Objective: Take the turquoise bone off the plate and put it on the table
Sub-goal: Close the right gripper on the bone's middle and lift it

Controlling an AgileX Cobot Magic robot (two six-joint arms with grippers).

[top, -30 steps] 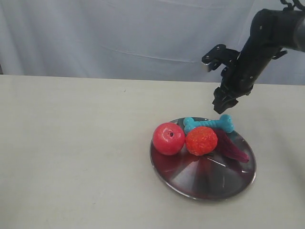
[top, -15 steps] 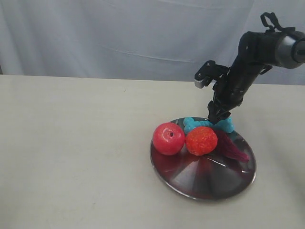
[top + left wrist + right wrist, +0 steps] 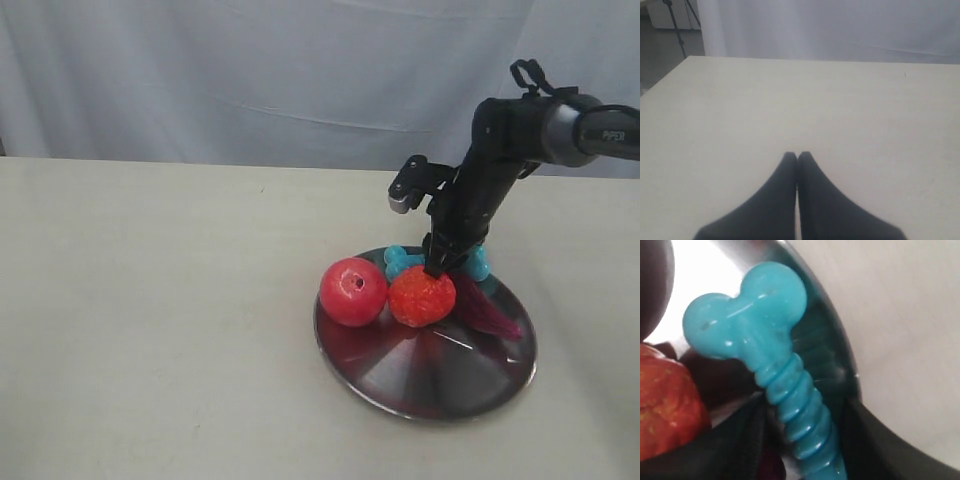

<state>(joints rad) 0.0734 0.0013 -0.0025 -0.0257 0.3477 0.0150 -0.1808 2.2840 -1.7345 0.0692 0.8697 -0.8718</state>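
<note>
Left wrist view: the left gripper [image 3: 797, 156] hangs over bare table [image 3: 740, 110], fingers pressed together, holding nothing. On the plate [image 3: 430, 380], the turquoise bone [image 3: 398, 260] lies at the far rim, behind a red ball [image 3: 353, 291] and an orange ball [image 3: 421, 296]. The right gripper [image 3: 440, 262] therefore stands over it from above, jaws spread astride the ribbed shaft, apparently not yet pinching.

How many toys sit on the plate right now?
4: red ball at the left rim, orange ball beside it, turquoise bone behind, maroon toy on the right.
</note>
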